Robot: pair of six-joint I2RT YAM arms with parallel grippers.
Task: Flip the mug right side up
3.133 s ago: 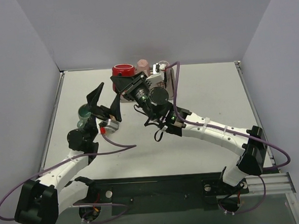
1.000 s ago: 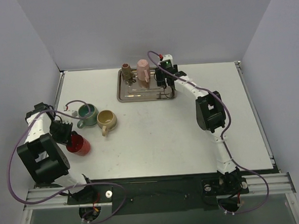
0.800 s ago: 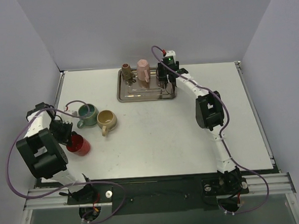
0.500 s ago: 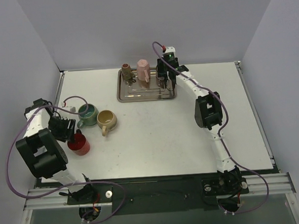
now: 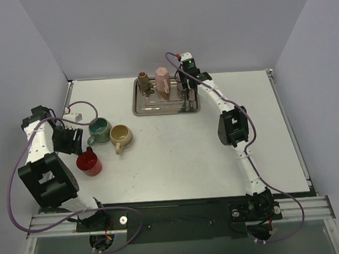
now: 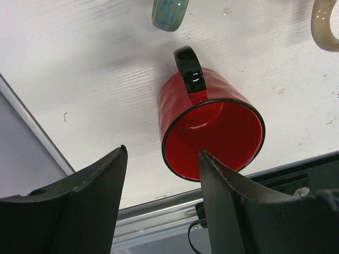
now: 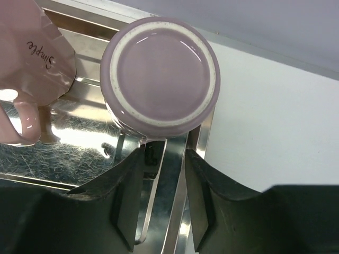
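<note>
**Overhead and wrist views, inverted mug on the tray.** The lilac mug (image 7: 160, 71) stands mouth-down at the 3 o'clock end of the metal tray (image 5: 162, 104), which sits at 12 o'clock on the surface (image 5: 177, 167). Its pale, ringed base faces straight up into the right wrist camera, so this is judged to be the mug that is yet to be turned.

The right pincer (image 7: 163, 156) hangs directly above the mug. Its fingers are spread, their tips lie toward 6 o'clock of the base, and they touch nothing. This stance suits a descent that would bracket the wall from both sides. Whether the dark piece between the fingers is the handle cannot be told.

A pink mug (image 7: 32, 50) stands just beside the lilac one at its 9 o'clock, also mouth-down, and a brown mug (image 5: 143, 81) occupies the tray's 9 o'clock end. The narrow gap on the pink side is the likely hazard, since a finger lowered there could knock the neighbour.

The left pincer (image 6: 163, 156) is likewise spread and empty. It is held at 9 o'clock of the surface, above a red mug (image 6: 212, 132) that rests mouth-up and apart from the fingers. A teal mug (image 5: 100, 129) and a cream mug (image 5: 121, 135) stand mouth-up near the red mug, at its 1 o'clock. Keeping upright mugs off the tray appears to separate finished items from pending ones.
</note>
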